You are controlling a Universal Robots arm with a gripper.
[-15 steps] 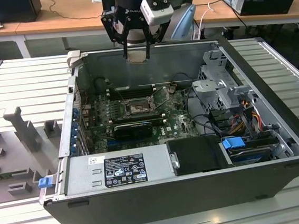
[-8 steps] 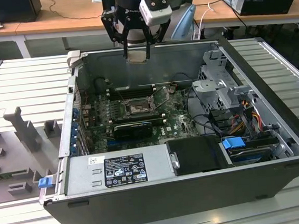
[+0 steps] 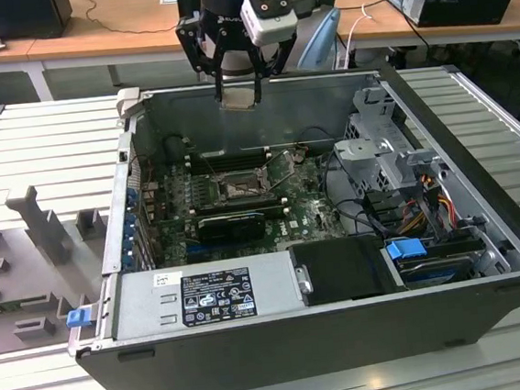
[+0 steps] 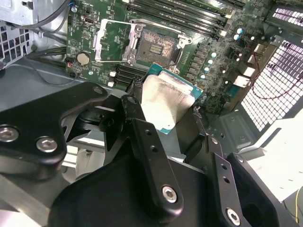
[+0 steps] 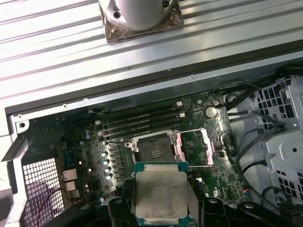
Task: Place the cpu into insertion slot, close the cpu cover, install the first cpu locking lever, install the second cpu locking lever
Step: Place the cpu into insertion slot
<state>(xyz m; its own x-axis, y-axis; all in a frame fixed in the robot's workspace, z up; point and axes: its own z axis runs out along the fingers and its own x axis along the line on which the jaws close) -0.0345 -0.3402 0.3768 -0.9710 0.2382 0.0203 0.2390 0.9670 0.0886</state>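
cpu (image 5: 161, 194) sits clamped flat in my gripper (image 3: 237, 96), high over the open case (image 3: 348, 343), with the insertion slot (image 5: 154, 151) bare and the cpu cover (image 5: 194, 147) flipped up beside it, so I'd keep it level, square its edges to the socket, and not press.
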